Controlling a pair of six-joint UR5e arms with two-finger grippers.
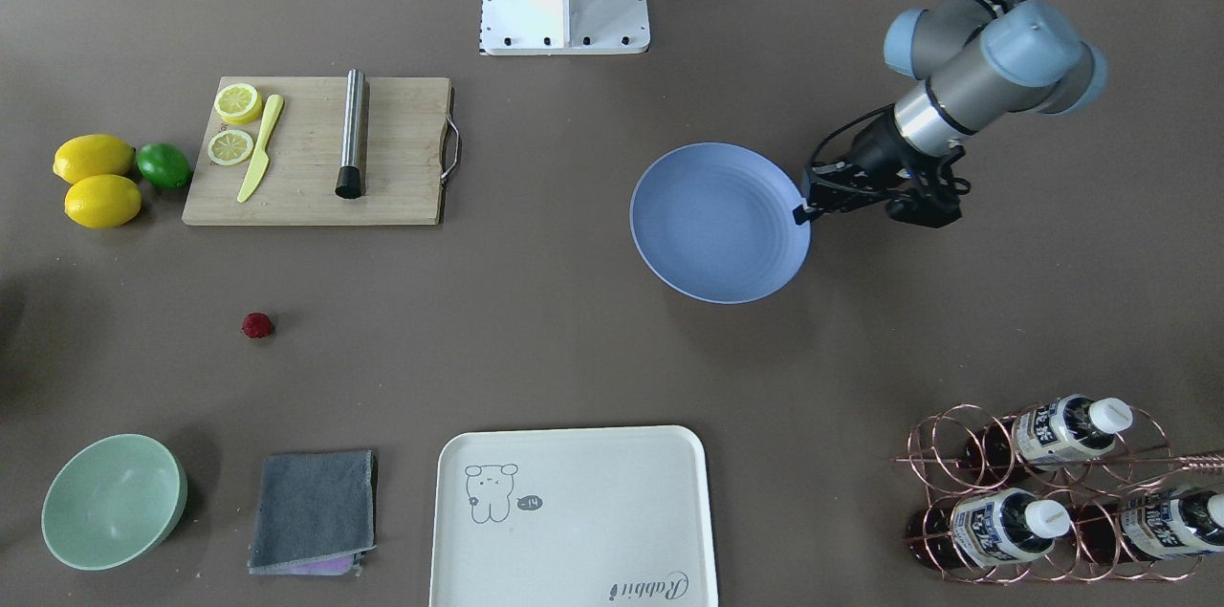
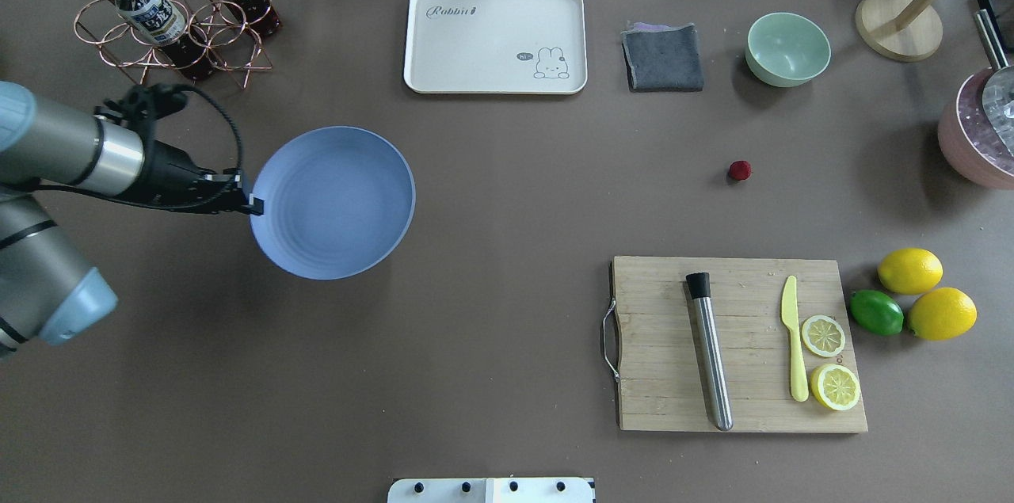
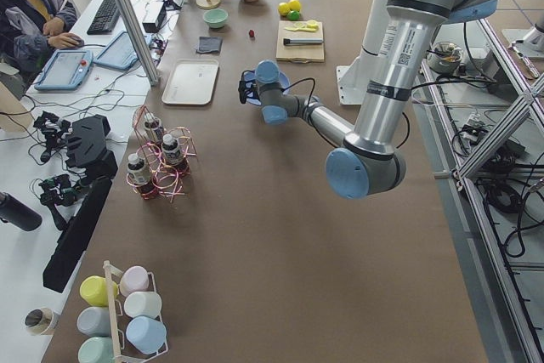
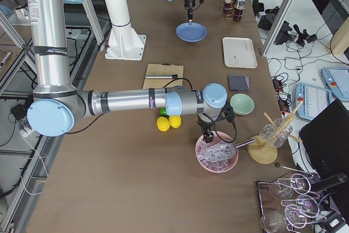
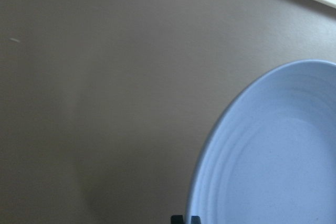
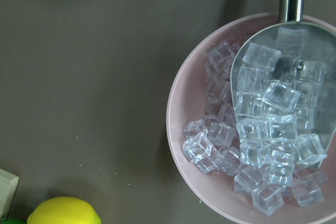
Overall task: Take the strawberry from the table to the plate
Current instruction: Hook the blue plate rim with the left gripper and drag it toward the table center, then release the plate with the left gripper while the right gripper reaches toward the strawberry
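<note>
The strawberry [image 1: 256, 325] [image 2: 739, 169] is a tiny dark red fruit lying alone on the brown-grey table [image 2: 507, 194], far from both grippers. The periwinkle plate [image 1: 717, 223] [image 2: 333, 202] [image 5: 273, 156] has nothing on it. My left gripper [image 1: 801, 213] [image 2: 255, 204] is shut on the plate's rim, on the side away from the strawberry, and a shadow shows under the plate's opposite edge. My right gripper [image 4: 206, 136] hangs over a pink bowl of ice cubes [image 6: 252, 129]. It shows only in the right side view, and it is open.
A wooden cutting board [image 2: 737, 344] carries lemon slices, a yellow knife and a steel rod, with two lemons and a lime [image 2: 876, 311] beside it. A mint bowl [image 2: 788, 48], grey cloth [image 2: 663, 57], cream tray [image 2: 495, 40] and a bottle rack [image 2: 170, 20] line the far side.
</note>
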